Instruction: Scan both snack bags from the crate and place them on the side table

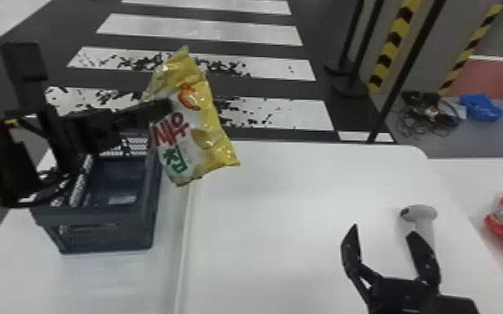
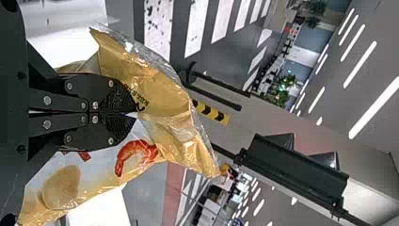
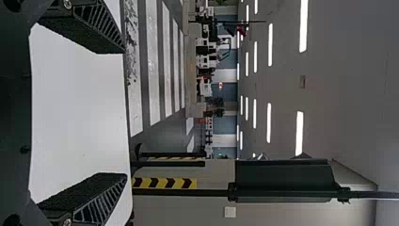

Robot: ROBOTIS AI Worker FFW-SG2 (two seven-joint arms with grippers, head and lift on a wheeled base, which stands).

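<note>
Left gripper (image 1: 166,106) pinches the yellow snack bag (image 1: 204,133), upper centre of the head view; probably light, slippery, crushable, best held near a sealed end. Right gripper (image 1: 383,229), lower right, spread wide.

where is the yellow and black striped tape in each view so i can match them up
Head view: striped tape at upper right, two slanting strips near a black pole.
Left wrist view: striped tape just past the snack bag's edge.
Right wrist view: striped tape alongside a black pole.
Shared landmark: white crosswalk stripes.
</note>
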